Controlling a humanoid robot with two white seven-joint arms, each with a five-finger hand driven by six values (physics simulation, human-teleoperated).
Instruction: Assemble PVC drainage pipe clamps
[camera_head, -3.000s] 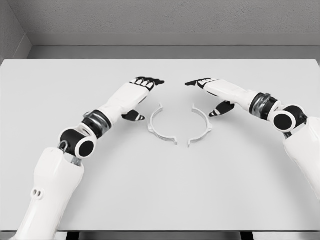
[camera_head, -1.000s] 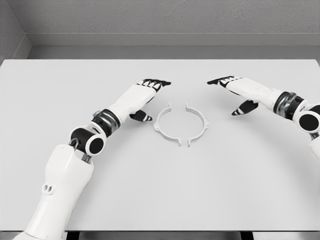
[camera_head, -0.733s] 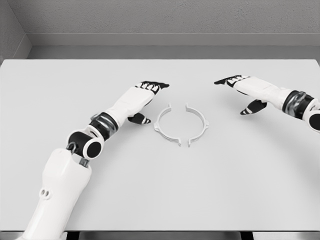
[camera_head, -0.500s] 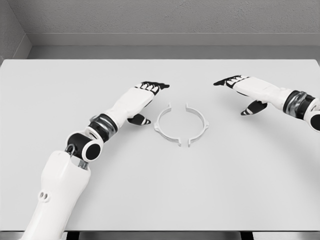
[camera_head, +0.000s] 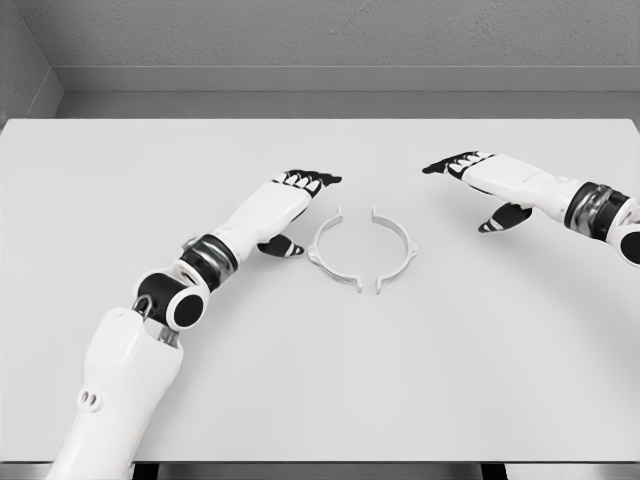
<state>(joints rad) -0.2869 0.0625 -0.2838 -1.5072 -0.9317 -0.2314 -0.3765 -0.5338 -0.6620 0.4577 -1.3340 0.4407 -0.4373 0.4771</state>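
The left arm comes in from the lower left corner, runs up across the white table (camera_head: 120, 190) and ends in the left hand (camera_head: 285, 205), which lies flat, palm down, just beside the clamp pieces and not touching them. Its black-tipped fingers (camera_head: 312, 181) are stretched forward and held close together, pointing up and to the right, while the thumb (camera_head: 282, 247) juts out toward the nearer clamp piece; the hand holds nothing. Next comes the left clamp half (camera_head: 328, 257), a thin white half-ring lying flat on the table near its middle, its open side facing right and a small tab at each end. Facing it is the right clamp half (camera_head: 396, 250), the same shape mirrored, open side to the left. The two halves together form an almost closed ring: narrow gaps show between their ends at the far side and at the near side, so they sit close but are not joined. Further right, well apart from the ring, the right hand (camera_head: 490, 180) hovers over or rests on the table, its fingers (camera_head: 447, 164) extended and pointing left, loosely side by side, thumb (camera_head: 502, 219) hanging below; it grips nothing either. Its forearm leaves the picture at the right edge.
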